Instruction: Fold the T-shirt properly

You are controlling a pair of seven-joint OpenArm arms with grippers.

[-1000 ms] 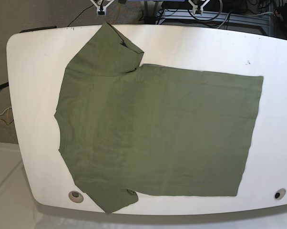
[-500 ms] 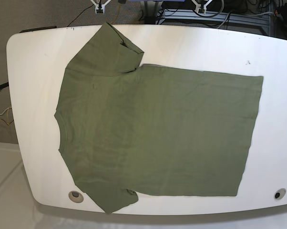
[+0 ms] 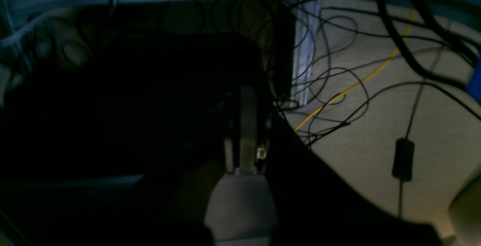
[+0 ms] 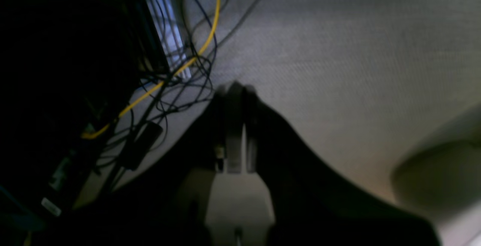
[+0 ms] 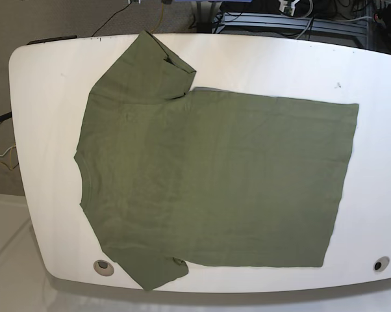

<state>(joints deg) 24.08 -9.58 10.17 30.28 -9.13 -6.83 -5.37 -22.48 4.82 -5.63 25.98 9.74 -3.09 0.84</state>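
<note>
We saw the white surface (image 5: pixel 46 71) carrying the T-shirt (image 5: pixel 215 175) spread flat, collar near its left edge, hem short of its right edge, bare margins at both ends. Both our left claw (image 3: pixel 244 126) and right claw (image 4: pixel 235 126) were closed, empty, above the floor.

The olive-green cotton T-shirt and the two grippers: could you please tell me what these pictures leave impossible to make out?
- Olive-green cotton T-shirt: the base view shows one face only; the printed label inside the neck is hidden.
- White table: its right end is cut off by the base view's edge.
- Left gripper: sits in deep shadow in the left wrist view; jaws look together.
- Right gripper: blurred in the right wrist view; jaws look together.
- Neither wrist view shows the shirt.
</note>
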